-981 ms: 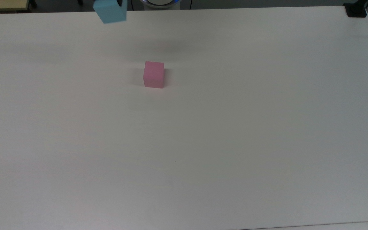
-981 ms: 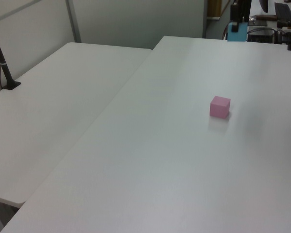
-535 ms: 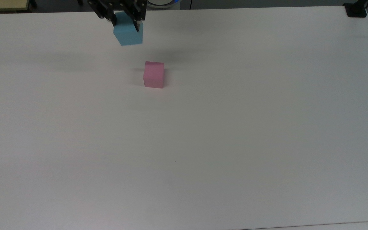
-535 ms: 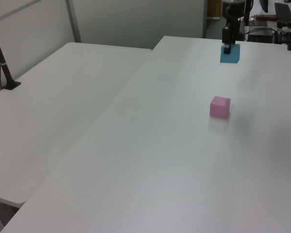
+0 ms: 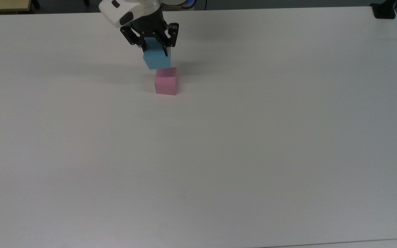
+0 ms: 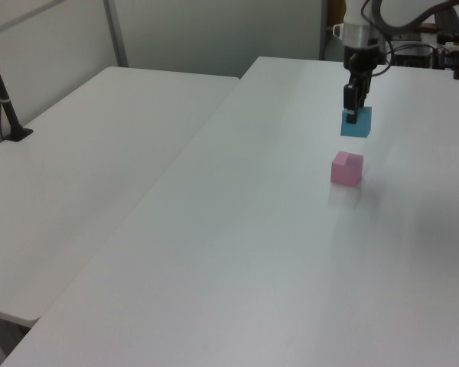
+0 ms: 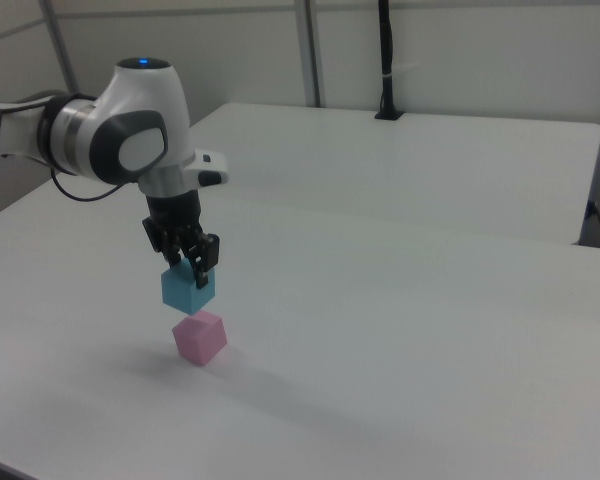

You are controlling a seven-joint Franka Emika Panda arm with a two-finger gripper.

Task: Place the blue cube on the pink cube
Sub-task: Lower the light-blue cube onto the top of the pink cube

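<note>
Gripper [image 5: 155,51] pinching the blue cube [image 5: 157,60] in the air, just above the pink cube [image 5: 166,82] without touching it, pink cube on the white tabletop [image 5: 219,144] nearer the top view's far edge, no writing legible

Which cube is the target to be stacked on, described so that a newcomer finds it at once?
On the big white table, look under the robot's tool, near the top view's upper middle. The pink cube sits alone on the tabletop, free of any grip. Unlike the blue cube held in the air just above it, it is pastel pink and rests on the surface.
</note>
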